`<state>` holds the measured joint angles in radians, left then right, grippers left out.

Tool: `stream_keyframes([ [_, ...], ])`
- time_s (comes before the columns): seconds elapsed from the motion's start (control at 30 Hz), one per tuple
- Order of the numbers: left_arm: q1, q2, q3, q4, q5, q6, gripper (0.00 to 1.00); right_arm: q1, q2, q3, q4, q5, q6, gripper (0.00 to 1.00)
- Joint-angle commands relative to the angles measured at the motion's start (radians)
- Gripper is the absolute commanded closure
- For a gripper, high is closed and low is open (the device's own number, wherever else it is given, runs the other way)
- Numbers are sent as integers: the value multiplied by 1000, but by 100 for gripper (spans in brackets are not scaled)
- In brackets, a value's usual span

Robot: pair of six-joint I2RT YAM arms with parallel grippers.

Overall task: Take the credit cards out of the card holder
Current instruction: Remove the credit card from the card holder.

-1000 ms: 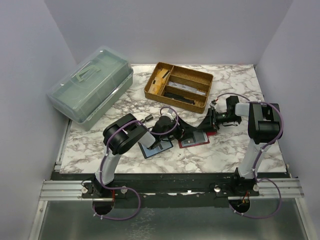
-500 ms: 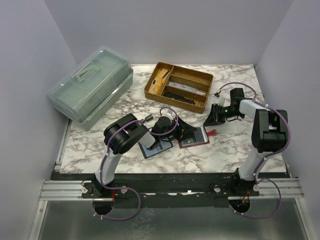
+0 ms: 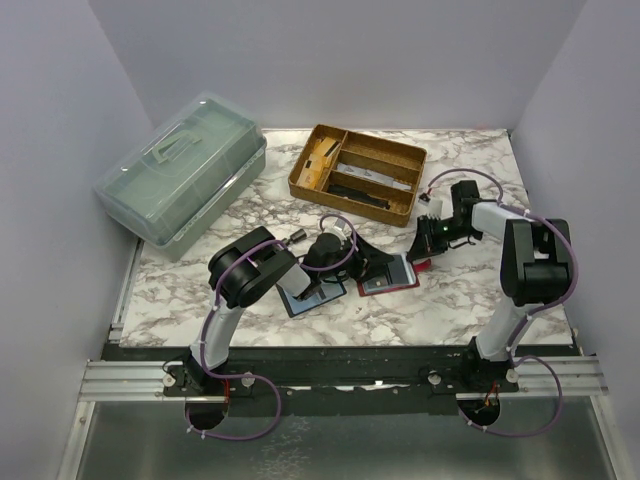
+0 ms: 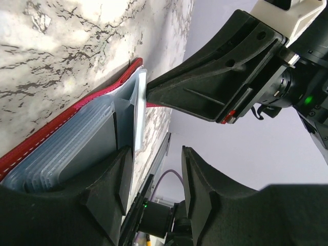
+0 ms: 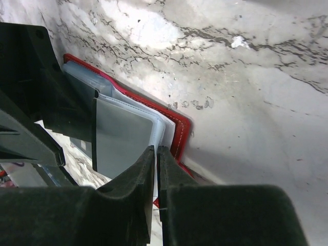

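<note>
The red card holder (image 3: 392, 283) lies open on the marble table, with several pale blue-grey credit cards (image 5: 123, 138) fanned in its sleeves. My left gripper (image 3: 368, 266) is open; one finger (image 4: 110, 179) presses on the cards (image 4: 87, 148) and the other hangs free. My right gripper (image 3: 424, 243) is at the holder's right edge (image 5: 180, 134), its jaws shut on the raised edge of a pale card (image 4: 139, 102). Its tip (image 4: 148, 91) also shows in the left wrist view.
A green clear-lidded box (image 3: 185, 175) stands at the back left. A wooden divided tray (image 3: 358, 172) is behind the holder. A dark blue wallet (image 3: 312, 298) lies under my left wrist. Grey walls close in the table.
My right gripper drew back up and to the right from the holder, then came back down to its right edge. The left arm has stayed on the holder.
</note>
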<state>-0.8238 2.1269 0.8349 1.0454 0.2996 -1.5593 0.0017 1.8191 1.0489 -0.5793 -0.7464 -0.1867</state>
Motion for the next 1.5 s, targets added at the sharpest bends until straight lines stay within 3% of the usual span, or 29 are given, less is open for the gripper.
stream_keyframes([
  [0.0,2,36,-18,-64,-2,14,52,39,-39,-12,0,61,-30,88],
  [0.37,1,37,-15,-68,-1,14,52,95,-80,-29,21,212,-47,89],
  [0.6,1,32,-19,-74,-5,14,52,102,-214,-29,38,171,-51,88],
  [0.9,0,34,-18,-79,-6,13,52,140,-190,-56,15,153,-76,88],
  [1.47,0,34,-18,-87,-10,14,52,188,-132,-74,30,328,-62,89],
])
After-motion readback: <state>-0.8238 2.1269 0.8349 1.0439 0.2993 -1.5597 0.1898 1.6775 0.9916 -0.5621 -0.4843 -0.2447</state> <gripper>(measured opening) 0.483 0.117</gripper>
